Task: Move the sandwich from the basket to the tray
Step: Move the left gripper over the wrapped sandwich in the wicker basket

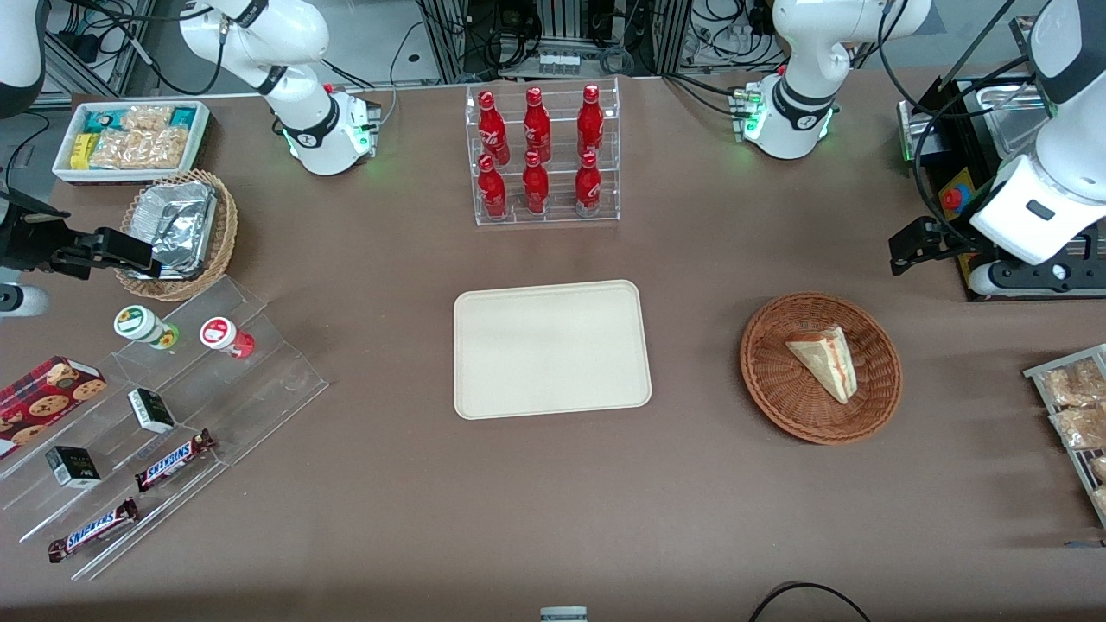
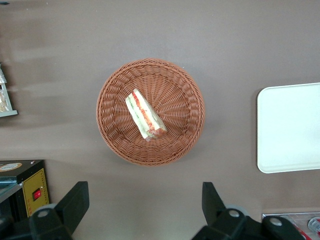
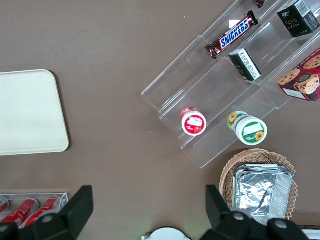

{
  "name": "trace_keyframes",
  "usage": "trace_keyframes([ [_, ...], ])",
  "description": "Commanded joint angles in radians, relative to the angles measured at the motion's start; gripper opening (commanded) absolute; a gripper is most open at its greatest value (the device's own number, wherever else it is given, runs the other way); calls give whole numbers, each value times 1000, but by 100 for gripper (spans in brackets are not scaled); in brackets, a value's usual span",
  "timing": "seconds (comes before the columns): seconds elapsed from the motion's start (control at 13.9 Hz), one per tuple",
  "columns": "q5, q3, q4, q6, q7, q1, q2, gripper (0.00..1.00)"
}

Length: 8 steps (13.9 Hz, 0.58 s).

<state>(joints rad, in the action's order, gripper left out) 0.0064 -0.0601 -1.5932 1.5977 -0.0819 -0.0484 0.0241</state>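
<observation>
The sandwich (image 1: 825,361), a white bread wedge with red and green filling along its edge, lies in the round reddish-brown basket (image 1: 772,380). The cream tray (image 1: 551,347) lies bare at mid-table, beside the basket toward the parked arm's end. My gripper (image 1: 909,249) hangs above the table, farther from the front camera than the basket and apart from it. In the left wrist view the gripper (image 2: 144,205) is open, nothing between its black fingers (image 2: 75,202), with the sandwich (image 2: 145,116), basket (image 2: 112,135) and tray (image 2: 290,127) below it.
An acrylic rack of red bottles (image 1: 542,155) stands farther from the front camera than the tray. A black box with a red button (image 1: 950,200) and a rack of snack packets (image 1: 1076,415) sit at the working arm's end. A stepped acrylic shelf (image 1: 259,380), foil-container basket (image 1: 177,229) and white snack bin (image 1: 130,138) are at the parked arm's end.
</observation>
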Motion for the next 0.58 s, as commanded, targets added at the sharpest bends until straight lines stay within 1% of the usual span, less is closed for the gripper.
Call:
trace_keyframes([
  [0.0, 6, 5, 44, -32, 16, -7, 7, 99],
  [0.29, 10, 5, 36, -32, 1, -5, 20, 99],
  [0.5, 12, 23, -40, 39, -12, 5, 43, 99],
])
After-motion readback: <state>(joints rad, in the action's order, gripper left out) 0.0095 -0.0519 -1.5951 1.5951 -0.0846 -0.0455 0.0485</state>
